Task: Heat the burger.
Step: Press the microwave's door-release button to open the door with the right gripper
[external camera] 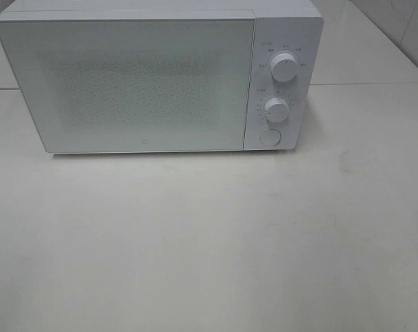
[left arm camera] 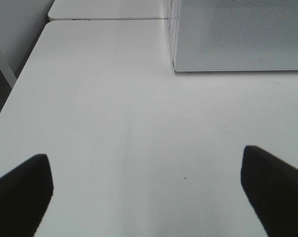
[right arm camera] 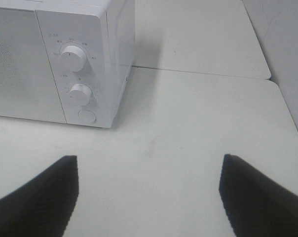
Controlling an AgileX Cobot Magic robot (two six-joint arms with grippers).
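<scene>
The burger is out of view in every frame. A white microwave (external camera: 160, 76) stands at the back of the table with its door (external camera: 126, 83) shut; two knobs (external camera: 284, 67) and a round button (external camera: 269, 137) sit on its right panel. Neither arm shows in the high view. In the left wrist view my left gripper (left arm camera: 146, 185) is open over bare table, short of the microwave's left front corner (left arm camera: 174, 66). In the right wrist view my right gripper (right arm camera: 149, 190) is open, nothing between its fingers, in front of the control panel (right arm camera: 77, 79).
The white table (external camera: 209, 242) runs in front of the microwave. A second table top (right arm camera: 198, 34) adjoins behind it. The table's left edge (left arm camera: 20, 84) drops off beside a wall, and its right edge (right arm camera: 287, 128) lies near another wall.
</scene>
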